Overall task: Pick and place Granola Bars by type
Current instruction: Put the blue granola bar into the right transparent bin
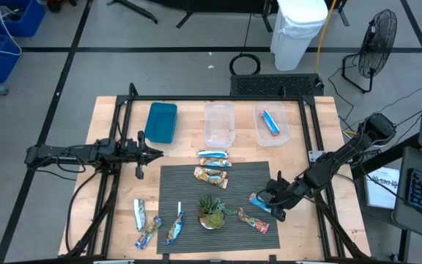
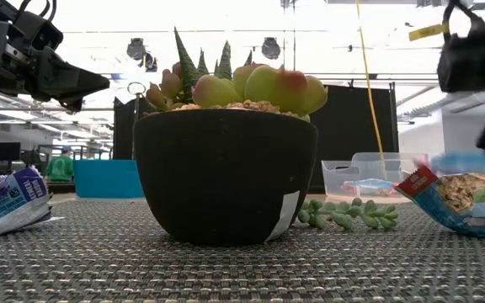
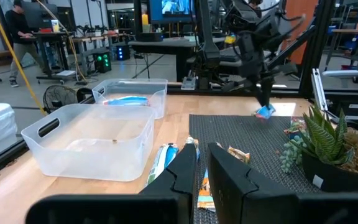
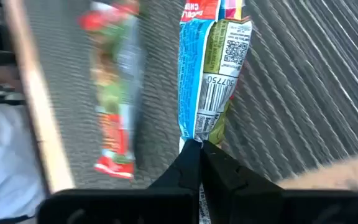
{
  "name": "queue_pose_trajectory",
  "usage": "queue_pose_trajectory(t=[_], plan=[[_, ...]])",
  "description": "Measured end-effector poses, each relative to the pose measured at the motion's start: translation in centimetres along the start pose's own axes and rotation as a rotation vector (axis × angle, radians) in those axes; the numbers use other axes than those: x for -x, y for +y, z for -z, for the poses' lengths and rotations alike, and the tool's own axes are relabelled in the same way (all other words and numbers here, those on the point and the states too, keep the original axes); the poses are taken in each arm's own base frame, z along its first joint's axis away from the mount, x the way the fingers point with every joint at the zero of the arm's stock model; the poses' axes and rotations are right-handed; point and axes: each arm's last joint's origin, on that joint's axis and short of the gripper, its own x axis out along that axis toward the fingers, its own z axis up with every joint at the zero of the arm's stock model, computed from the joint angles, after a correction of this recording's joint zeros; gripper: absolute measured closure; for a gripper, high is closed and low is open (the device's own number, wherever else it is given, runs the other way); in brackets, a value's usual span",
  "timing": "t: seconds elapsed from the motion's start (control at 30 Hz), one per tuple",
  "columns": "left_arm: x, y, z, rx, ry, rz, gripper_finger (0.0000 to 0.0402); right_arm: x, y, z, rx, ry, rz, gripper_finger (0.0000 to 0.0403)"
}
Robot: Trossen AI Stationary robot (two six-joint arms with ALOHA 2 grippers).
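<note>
R gripper (image 1: 268,199) fingers clamped on end of blue-and-red bar (image 1: 259,200) nr mat's (image 1: 189,176) right edge, bar's long axis running away from fingertips; L gripper (image 1: 152,153) fingers nearly together, over bare wood by blue bin (image 1: 160,122).

Red-and-green bar (image 4: 114,93) blurred in right wrist view, blue-wrapped bar (image 4: 207,68) cut off at top edge

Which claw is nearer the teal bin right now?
Left. The left claw hangs just below the teal bin in the high view; the right claw is far across the mat, pinching a blue bar.
</note>
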Motion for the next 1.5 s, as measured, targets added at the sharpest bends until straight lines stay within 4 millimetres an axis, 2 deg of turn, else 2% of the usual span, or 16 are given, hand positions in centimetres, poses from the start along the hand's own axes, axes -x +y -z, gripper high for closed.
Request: queue_pose_trajectory(t=[0.47,0.7,0.87,1.03,1.17,1.5], plan=[[0.0,0.0,0.0,0.0,0.0,0.0,0.0355,3.3,2.2,-2.0,0.478,-0.375,-0.135,0.0402],[0.0,0.0,0.0,0.0,0.001,0.0,0.0355,4.6,2.2,-2.7,0.571,-0.465,-0.125,0.0403],[0.0,0.0,0.0,0.0,-0.001,0.0,0.0355,6.3,0.5,-2.6,0.555,-0.494,-0.098,0.0403],[0.0,0.0,0.0,0.0,0.001,0.0,0.0355,7.5,-2.9,-1.5,0.517,-0.579,-0.114,0.0403],[0.0,0.0,0.0,0.0,0.0,0.0,0.0355,8.5,-5.3,-1.2,0.476,-0.714,-0.096,0.0403],[0.0,0.0,0.0,0.0,0.0,0.0,0.0355,12.1,-7.0,-2.7,0.562,-1.057,0.034,0.0403]])
